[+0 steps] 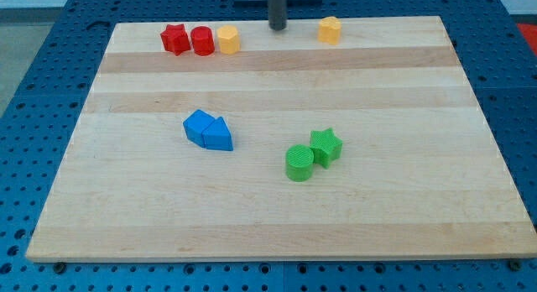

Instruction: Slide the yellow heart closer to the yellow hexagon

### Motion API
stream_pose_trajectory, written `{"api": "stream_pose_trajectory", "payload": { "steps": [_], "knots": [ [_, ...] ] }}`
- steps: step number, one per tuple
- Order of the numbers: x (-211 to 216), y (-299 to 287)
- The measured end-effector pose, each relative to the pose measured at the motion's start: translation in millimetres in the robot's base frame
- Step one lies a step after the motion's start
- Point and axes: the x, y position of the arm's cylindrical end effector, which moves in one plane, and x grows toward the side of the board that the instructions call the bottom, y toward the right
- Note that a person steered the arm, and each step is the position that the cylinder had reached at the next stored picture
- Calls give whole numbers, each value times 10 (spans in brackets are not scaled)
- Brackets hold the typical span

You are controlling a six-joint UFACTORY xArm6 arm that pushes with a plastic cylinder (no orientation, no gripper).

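Wooden board (277, 216) lying on blue pegboard. My tip (278, 27) standing at upper centre, between both yellow blocks, touching neither; no jaws, holding nothing. Yellow block (330, 29) sitting upper right, other yellow block (228, 39) upper left beside red cylinder (202, 41); the right one is heart.

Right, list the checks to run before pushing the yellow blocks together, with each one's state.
1. Both yellows in view, left yellow block and right yellow block: ok.
2. Which one is the heart: the right one.
3. My tip touching neither: ok.
4. Gap between them holds no other block: ok.
5. Tip on a yellow's outer side, ready to push inward: not ok, it stands between them.
6. Left yellow free of neighbours: not ok, red cylinder sits against it.
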Motion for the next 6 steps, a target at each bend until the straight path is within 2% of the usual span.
{"api": "stream_pose_trajectory", "payload": {
  "steps": [1, 3, 5, 6],
  "knots": [
    [12, 268],
    [-7, 1625],
    [66, 1349],
    [243, 1191]
  ]
}}
